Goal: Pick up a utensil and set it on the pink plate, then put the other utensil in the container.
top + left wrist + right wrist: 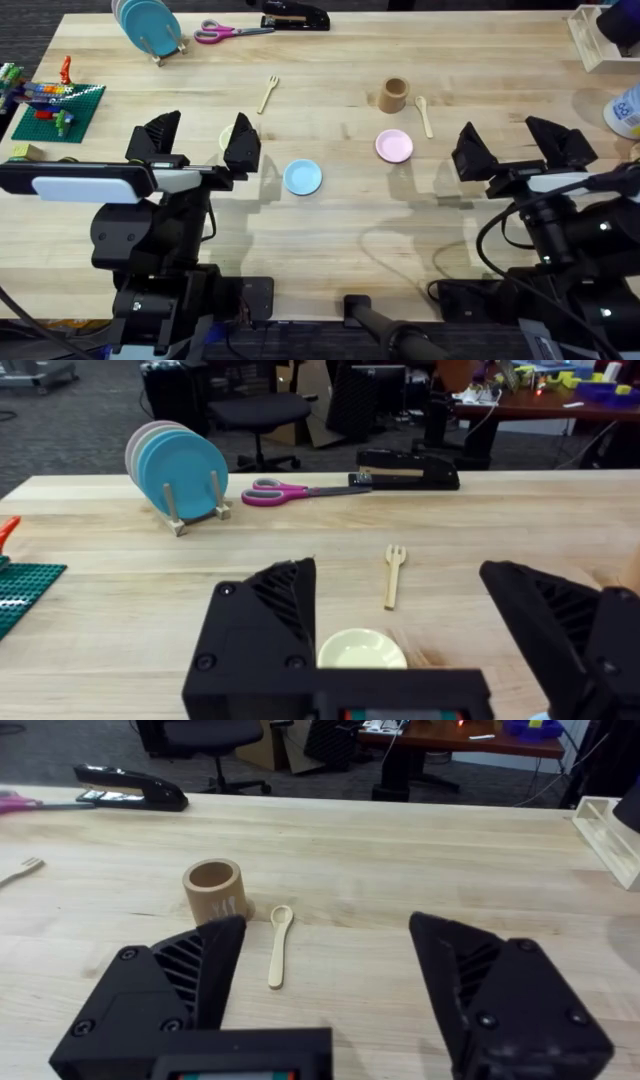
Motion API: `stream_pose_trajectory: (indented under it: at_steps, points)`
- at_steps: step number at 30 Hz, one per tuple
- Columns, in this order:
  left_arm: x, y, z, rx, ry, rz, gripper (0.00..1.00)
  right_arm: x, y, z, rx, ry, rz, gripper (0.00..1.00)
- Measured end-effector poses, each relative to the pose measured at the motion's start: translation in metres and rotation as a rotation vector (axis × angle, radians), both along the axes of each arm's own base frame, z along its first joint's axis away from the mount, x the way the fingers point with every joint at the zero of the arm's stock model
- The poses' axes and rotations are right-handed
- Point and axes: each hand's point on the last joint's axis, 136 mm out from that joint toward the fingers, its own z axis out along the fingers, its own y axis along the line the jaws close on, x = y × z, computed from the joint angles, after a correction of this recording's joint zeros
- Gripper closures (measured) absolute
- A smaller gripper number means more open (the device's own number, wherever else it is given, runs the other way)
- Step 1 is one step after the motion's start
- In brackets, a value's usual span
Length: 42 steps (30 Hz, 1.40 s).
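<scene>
Wooden fork [268,93] and spoon [425,115] lie untouched on the worktop [340,215], spoon beside the wooden cup [394,96], pink plate [394,146] nearby, both hands [200,147] [520,150] open and empty, ready to reach

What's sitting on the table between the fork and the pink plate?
Nothing visible blocks that path. The fork lies on bare wood, and the table between it and the pink plate is open. The wooden cup stands just beyond the plate, off the direct line.
</scene>
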Motion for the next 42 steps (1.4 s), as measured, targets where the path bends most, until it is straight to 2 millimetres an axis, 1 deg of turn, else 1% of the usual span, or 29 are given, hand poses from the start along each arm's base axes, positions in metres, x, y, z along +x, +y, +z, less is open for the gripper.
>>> stream_pose_trajectory:
  at_steps: [10, 12, 16, 19, 20, 22, 28, 30, 32, 35, 38, 42]
  points:
    - [0.000, 0.000, 0.000, 0.000, 0.000, 0.000, 0.006, 0.000, 0.000, 0.002, 0.000, -0.007, 0.002, 0.004]
    - [0.000, 0.000, 0.000, 0.000, 0.000, 0.000, 0.006, 0.001, 0.001, 0.008, 0.000, -0.034, 0.004, 0.005]
    - [0.000, 0.000, 0.001, -0.007, -0.001, 0.000, 0.006, 0.001, 0.001, 0.030, 0.001, -0.124, 0.005, 0.005]
    - [-0.001, 0.000, 0.005, -0.008, 0.001, 0.000, 0.006, 0.000, 0.001, 0.035, 0.001, -0.133, 0.005, 0.004]
    - [-0.002, 0.000, 0.010, -0.009, -0.003, 0.000, 0.006, -0.001, 0.001, 0.039, 0.001, -0.139, 0.005, 0.005]
    - [-0.006, 0.001, 0.027, -0.009, -0.025, 0.003, 0.006, -0.003, 0.001, 0.055, 0.001, -0.164, 0.005, 0.004]
    - [-0.020, 0.006, 0.087, -0.012, -0.059, 0.032, 0.007, -0.013, 0.001, 0.123, 0.001, -0.249, 0.005, 0.005]
    - [-0.023, 0.006, 0.106, -0.013, -0.049, 0.035, 0.008, -0.012, 0.001, 0.137, 0.000, -0.228, 0.005, 0.005]
    - [-0.023, 0.007, 0.120, -0.012, -0.030, 0.038, 0.008, -0.008, 0.001, 0.144, 0.000, -0.180, 0.005, 0.005]
    - [-0.018, 0.007, 0.134, -0.011, 0.041, 0.039, 0.008, 0.000, 0.001, 0.145, 0.000, -0.069, 0.005, 0.004]
    - [-0.009, 0.007, 0.139, -0.009, 0.129, 0.040, 0.006, 0.008, 0.001, 0.145, 0.000, 0.042, 0.005, 0.005]
    - [0.006, 0.006, 0.136, -0.007, 0.291, 0.039, 0.006, 0.018, 0.001, 0.144, 0.000, 0.191, 0.005, 0.004]
